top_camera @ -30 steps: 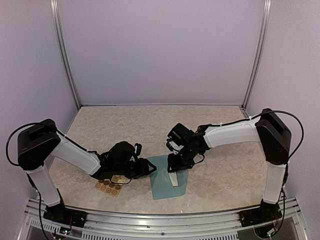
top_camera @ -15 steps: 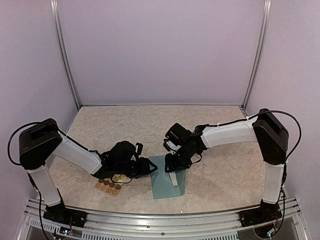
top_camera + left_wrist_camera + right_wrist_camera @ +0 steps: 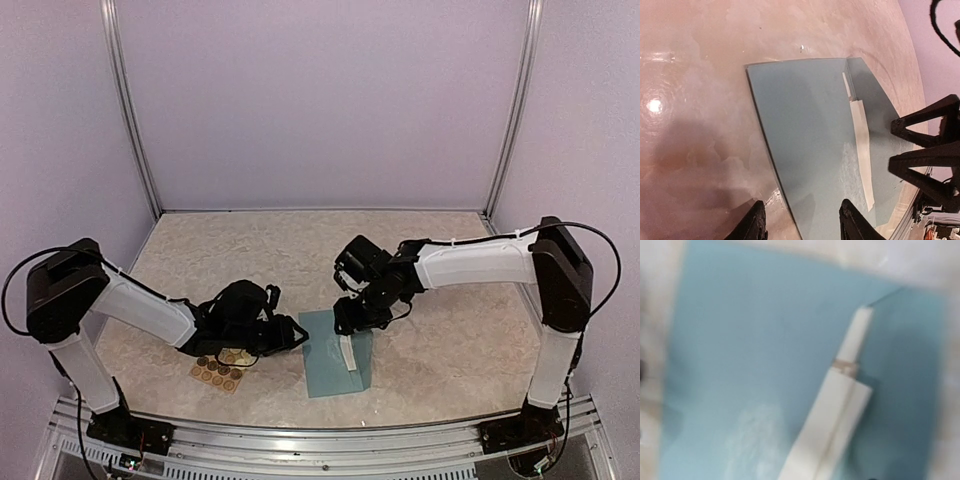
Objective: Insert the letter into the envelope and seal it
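Envelope (image 3: 322, 362), teal-blue paper, lay flat on the worktop (image 3: 440, 260) between my two arms. The folded cream letter (image 3: 347, 353) rested lengthwise on its right half; I could not tell whether the letter's far tip was tucked under the flap. My left claw (image 3: 297, 335) hung low at the envelope's left edge, its fingers spread with nothing gripped between them. My right claw (image 3: 348, 318) hovered close by the letter, and the left wrist view showed its fingers parted and empty too. I judged both papers light, thin and floppy, apt to slide on the smooth worktop and to crease under a hard pinch. The best hold, I reckoned, was a gentle nip at an edge: the letter by a short end, with the other claw pinning the envelope. A tan sticker sheet (image 3: 215, 373) lay under my left arm.
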### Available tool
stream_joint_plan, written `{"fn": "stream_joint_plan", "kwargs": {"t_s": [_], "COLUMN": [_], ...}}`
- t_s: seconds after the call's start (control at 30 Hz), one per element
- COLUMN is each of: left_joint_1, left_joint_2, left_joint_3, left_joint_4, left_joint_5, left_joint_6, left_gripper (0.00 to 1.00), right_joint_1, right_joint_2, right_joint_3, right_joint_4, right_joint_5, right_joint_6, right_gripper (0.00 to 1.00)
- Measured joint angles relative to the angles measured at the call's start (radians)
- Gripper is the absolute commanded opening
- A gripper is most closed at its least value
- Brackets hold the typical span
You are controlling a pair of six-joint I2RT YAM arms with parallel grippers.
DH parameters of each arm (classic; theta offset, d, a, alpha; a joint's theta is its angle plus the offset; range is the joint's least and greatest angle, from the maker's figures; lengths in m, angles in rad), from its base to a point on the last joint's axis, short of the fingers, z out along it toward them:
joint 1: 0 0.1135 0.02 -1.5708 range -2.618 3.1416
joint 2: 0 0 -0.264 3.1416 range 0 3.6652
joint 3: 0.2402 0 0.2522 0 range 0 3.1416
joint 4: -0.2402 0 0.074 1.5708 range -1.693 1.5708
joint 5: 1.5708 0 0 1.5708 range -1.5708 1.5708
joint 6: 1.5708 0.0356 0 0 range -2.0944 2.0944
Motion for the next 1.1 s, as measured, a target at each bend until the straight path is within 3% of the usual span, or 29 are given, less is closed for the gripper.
{"fn": "stream_joint_plan", "kwargs": {"t_s": [0.2, 0.37, 0.6, 1.1], "left_joint_1": [0.000, -0.002, -0.018, -0.018], "left_joint_2": [-0.091, -0.105, -0.058, 0.032], "left_joint_3": [-0.003, -0.003, -0.003, 0.031], "left_joint_4": [-0.072, -0.086, -0.082, -0.026], "left_joint_5": [-0.030, -0.037, -0.019, 0.024], "left_joint_6": [0.019, 0.029, 0.027, 0.025], "left_gripper": [0.47, 0.46, 0.42, 0.33], "right_joint_1": [-0.014, -0.081, -0.146, -0.088], "right_joint_2": [-0.186, -0.278, -0.279, -0.151], "right_joint_3": [-0.037, -0.161, -0.305, -0.295], "right_joint_4": [-0.021, 0.002, 0.016, 0.159], "right_joint_5": [0.078, 0.092, 0.098, -0.055], "right_joint_6": [0.005, 0.014, 0.023, 0.004], "right_gripper": [0.54, 0.45, 0.32, 0.25]}}
